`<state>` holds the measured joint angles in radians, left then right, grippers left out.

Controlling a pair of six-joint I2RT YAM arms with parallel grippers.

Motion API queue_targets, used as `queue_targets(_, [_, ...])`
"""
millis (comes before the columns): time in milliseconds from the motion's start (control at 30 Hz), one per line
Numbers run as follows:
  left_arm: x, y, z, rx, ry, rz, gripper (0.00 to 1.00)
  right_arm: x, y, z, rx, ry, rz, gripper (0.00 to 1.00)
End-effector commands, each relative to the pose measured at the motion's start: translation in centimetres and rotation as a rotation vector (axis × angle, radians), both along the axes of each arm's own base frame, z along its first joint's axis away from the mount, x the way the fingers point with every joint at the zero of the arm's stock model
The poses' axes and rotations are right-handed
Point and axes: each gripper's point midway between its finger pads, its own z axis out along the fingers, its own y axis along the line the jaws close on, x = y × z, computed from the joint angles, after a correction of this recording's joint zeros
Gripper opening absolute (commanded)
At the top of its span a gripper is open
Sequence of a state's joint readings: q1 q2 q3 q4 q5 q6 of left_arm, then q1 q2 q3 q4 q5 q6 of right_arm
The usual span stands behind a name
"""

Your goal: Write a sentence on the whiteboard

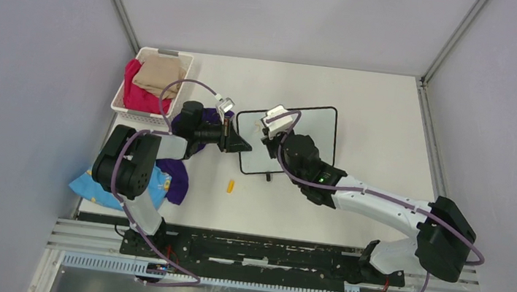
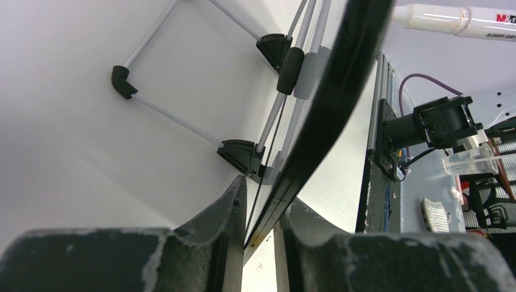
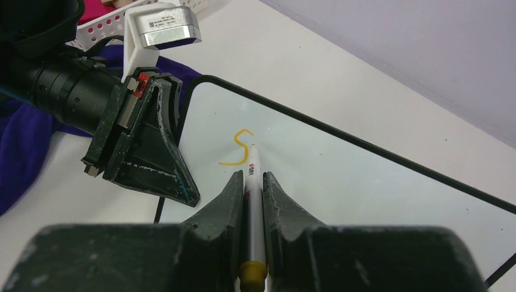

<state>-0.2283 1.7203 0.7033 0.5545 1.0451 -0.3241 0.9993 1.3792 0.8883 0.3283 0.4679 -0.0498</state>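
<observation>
Plainly, the right jaws are clenched along the barrel of a pen [image 3: 252, 182]. Its tip touches the whiteboard [image 3: 365, 188] just beside the sentence [image 3: 241, 148], which is no more than a single orange S. The left jaws are clamped on the board's thin black frame [image 2: 328, 115] at its left edge, one finger on each face. The board sits near the middle of the counter [image 1: 393, 102], with a small black foot [image 1: 267, 177] poking out at its near edge. Whether it lies flat or is tipped up a little I cannot tell.

As for handling, I judge the board light and stiff, with a glossy face the tip will glide over. A thing this light would likely skate or twist on the counter under a pushing stroke. The frame's edge, clear of the writing area, is the sensible place to pin it. The pen is slim, round and smooth, so it could turn or slide back in the grip if pressed hard; light pressure should do.

Farther out, a small orange piece [image 1: 231, 185], perhaps the pen's cap, lies on the counter near the board. Purple cloth [image 1: 179, 175] sits beside the left arm [image 1: 128, 164], and a white basket [image 1: 147, 50] of clothes stands at the far left.
</observation>
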Motion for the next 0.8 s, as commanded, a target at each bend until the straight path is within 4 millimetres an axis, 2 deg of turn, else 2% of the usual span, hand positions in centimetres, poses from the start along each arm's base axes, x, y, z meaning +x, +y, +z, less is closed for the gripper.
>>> queue_targets(0, [-0.1, -0.2, -0.9, 0.04, -0.009, 0.0, 0.27, 0.7, 1.2, 2.9, 0.068, -0.044, 0.007, 0.0])
queue_targets(267, [-0.1, -0.3, -0.8, 0.042, -0.009, -0.001, 0.27, 1.4, 1.1, 2.0, 0.051, -0.022, -0.017, 0.0])
queue_targets(767, [-0.1, -0.2, -1.0, 0.046, -0.007, -0.001, 0.27, 1.5, 0.0, -0.8, 0.009, 0.02, -0.047, 0.0])
